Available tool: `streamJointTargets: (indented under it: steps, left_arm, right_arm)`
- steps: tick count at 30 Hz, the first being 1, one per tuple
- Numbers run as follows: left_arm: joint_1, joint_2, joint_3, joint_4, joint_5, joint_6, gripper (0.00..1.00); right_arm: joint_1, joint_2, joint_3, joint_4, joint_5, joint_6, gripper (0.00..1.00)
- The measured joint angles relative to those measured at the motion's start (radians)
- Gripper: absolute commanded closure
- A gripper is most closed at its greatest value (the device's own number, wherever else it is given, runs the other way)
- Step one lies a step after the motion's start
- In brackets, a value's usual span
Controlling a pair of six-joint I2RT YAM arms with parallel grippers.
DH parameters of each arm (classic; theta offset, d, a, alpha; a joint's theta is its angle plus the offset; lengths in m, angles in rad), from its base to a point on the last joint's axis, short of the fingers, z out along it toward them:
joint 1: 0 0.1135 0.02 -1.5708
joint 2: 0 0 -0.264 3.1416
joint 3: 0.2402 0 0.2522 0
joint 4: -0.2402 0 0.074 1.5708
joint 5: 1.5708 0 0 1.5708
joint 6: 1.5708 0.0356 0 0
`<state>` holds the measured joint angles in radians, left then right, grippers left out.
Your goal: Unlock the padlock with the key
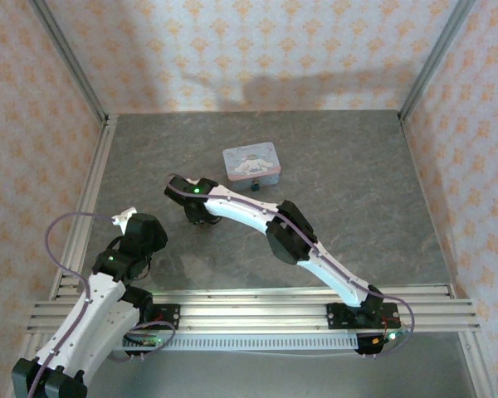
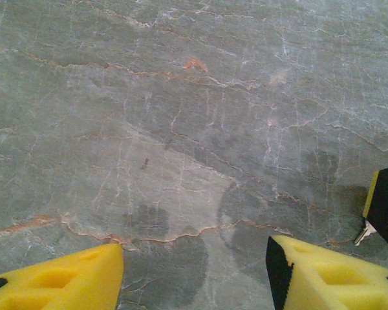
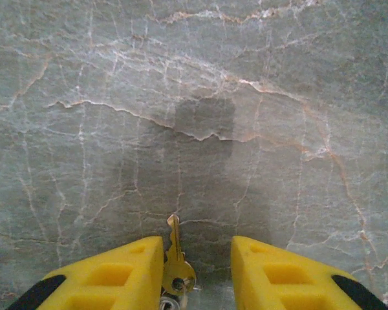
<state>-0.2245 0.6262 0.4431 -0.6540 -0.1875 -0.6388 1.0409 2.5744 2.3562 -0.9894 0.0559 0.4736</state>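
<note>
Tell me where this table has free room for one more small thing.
Free: the right part of the table, between tin and right wall; also the strip behind the tin. Crowded: left of centre, around left hand, right hand and key.

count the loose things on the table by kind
tin: 1
padlock: 1
key: 1
total: 3
</note>
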Motion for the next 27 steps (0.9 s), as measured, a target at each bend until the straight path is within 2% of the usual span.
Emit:
streamJointTargets:
  steps: [20, 27]
  left_arm:
    - [0.0, 0.003, 0.0, 0.0, 0.0, 0.01, 0.38]
    - [0.0, 0.003, 0.0, 0.0, 0.003, 0.011, 0.38]
  right_arm:
    - [0.019, 0.005, 0.015, -0.04, -0.021, -0.006, 0.65]
    - [0.02, 0.005, 0.015, -0.04, -0.041, 0.0, 0.75]
